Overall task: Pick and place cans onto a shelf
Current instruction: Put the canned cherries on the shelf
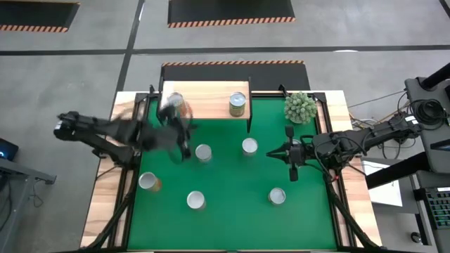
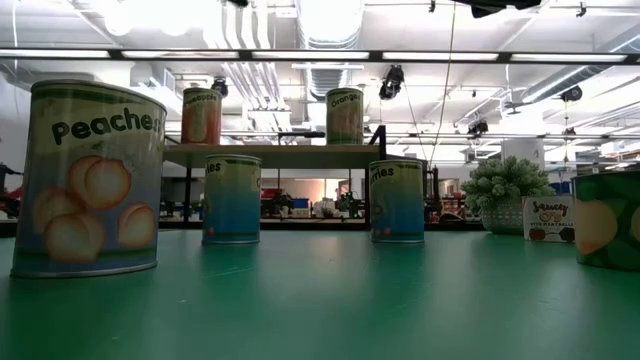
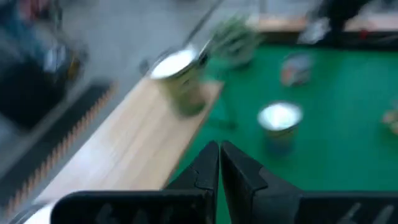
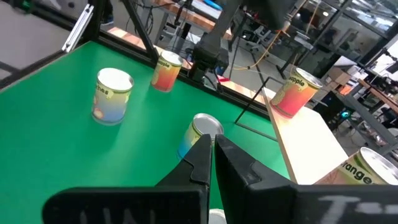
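Observation:
The light-wood shelf (image 1: 207, 98) stands at the mat's far edge with two cans on it: an orange-labelled one (image 1: 176, 105) at its left and a green-and-orange one (image 1: 238, 104) at its right. Several more cans stand upright on the green mat, among them ones at the middle (image 1: 203, 152) (image 1: 249, 146) and near the front (image 1: 195, 201) (image 1: 277, 197) (image 1: 148, 182). My left gripper (image 1: 183, 137) (image 3: 219, 163) is shut and empty, above the mat just in front of the shelf's left can. My right gripper (image 1: 292, 160) (image 4: 211, 148) is shut and empty, over the mat's right side.
A fuzzy green ball plant (image 1: 300, 107) stands at the mat's far right corner, beside the shelf. Black frame rails (image 1: 130, 169) border the mat on both sides. The low view shows a peaches can (image 2: 90, 180) close in front and the shelf's thin black legs (image 2: 188, 195).

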